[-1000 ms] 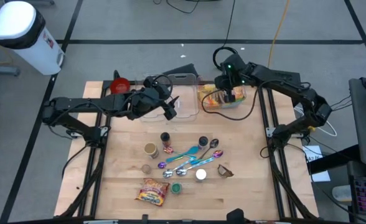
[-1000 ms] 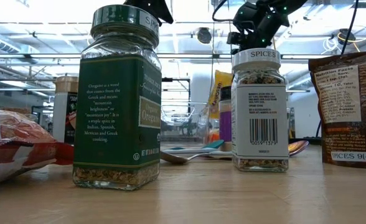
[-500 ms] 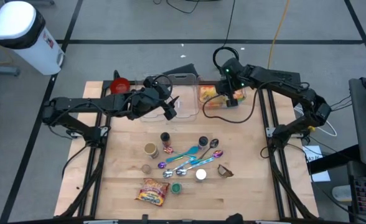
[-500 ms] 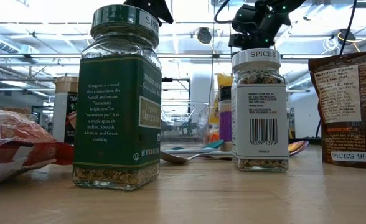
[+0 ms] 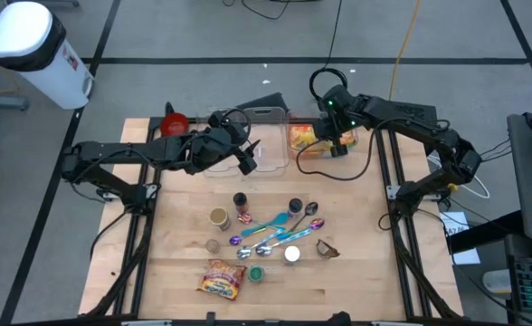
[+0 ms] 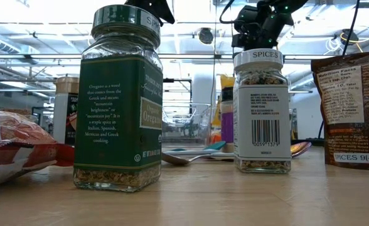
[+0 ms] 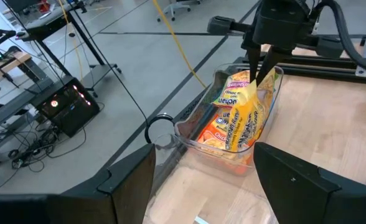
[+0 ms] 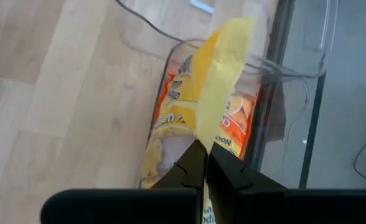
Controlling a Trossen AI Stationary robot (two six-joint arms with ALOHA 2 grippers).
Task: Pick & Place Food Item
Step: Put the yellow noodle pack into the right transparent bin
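Observation:
A clear plastic container [image 5: 295, 156] at the table's far right holds yellow and orange noodle packets [image 7: 229, 127]. My right gripper [image 5: 336, 138] hangs over it, shut on one yellow packet [image 8: 217, 68] that stands upright in the container. It also shows in the left wrist view [image 7: 258, 70]. My left gripper [image 5: 247, 159] is open and empty, hovering over a second clear container [image 5: 268, 156] to the left of the first. My right gripper pinches the yellow packet's top edge [image 8: 203, 134] between its two fingers, coming from above and pointing down. The packet hangs upright below the fingers, and its lower part [image 7: 238, 127] is inside the container among the other packets.
Spice jars [image 5: 241, 200], coloured spoons [image 5: 270, 226], small lids and a red snack bag [image 5: 221, 279] lie at the table's middle and near side. A red bowl [image 5: 175, 122] stands at the far left. In the low view, an oregano jar [image 6: 118, 100] and a spices jar [image 6: 262, 113] stand close.
My right gripper has shifted a little toward the table's near edge, still shut on the yellow packet, which stays upright in the container.

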